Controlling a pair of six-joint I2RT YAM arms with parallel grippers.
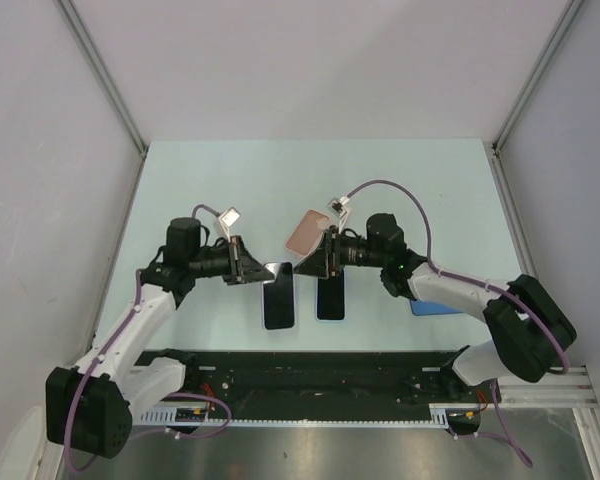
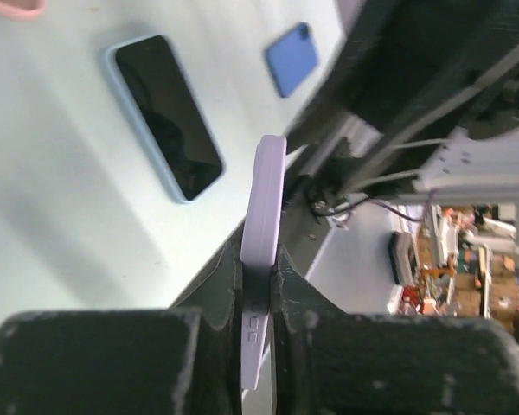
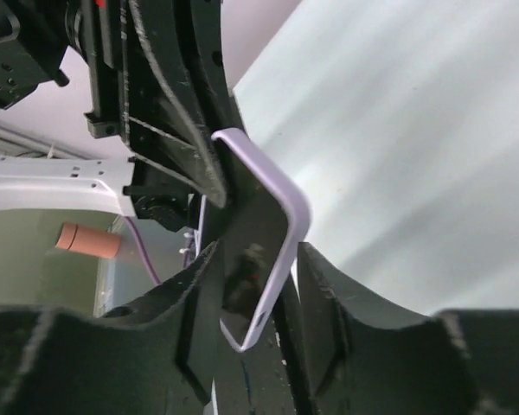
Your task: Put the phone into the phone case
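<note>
Phone, lower end visible, pinched in left tool.

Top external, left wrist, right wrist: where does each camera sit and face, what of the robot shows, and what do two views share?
Top external: above and behind the robot, facing down on the pale green table; both arms show.
Left wrist: on the left arm, facing along the left claw, shut on the lilac-edged phone with a dark screen.
Right wrist: on the right arm, facing past the right claw at that phone.
Wrist views share that phone.
</note>
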